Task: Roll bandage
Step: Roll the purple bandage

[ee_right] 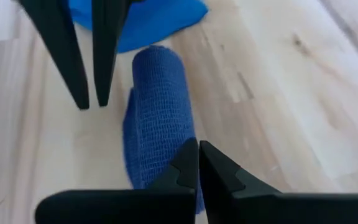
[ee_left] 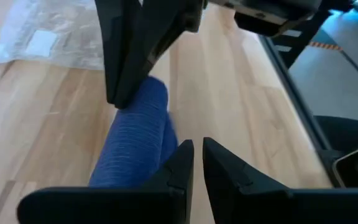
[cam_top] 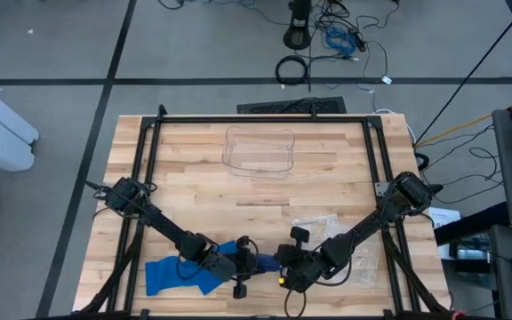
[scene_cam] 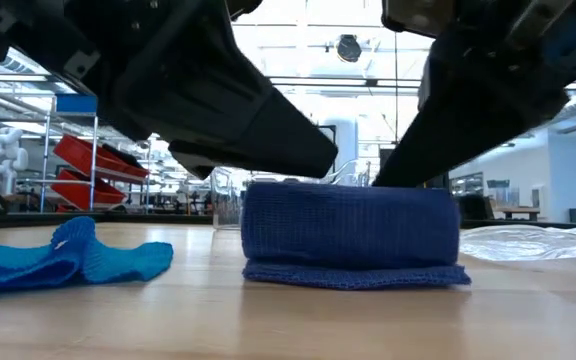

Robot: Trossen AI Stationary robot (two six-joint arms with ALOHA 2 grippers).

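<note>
Bandage roll (cam_top: 258, 261) lies on the wooden surface (cam_top: 203, 169) near its front edge, separate light-blue cloth (cam_top: 172, 276) beside it. Judged light, soft, knit, grippy; easily squashed or unwound, best taken at the roll's ends. Left end effector (ee_left: 197, 163) nearly closed, holding nothing, at one end. Right end effector (ee_right: 198, 163) fully closed, empty, at the other.
</note>
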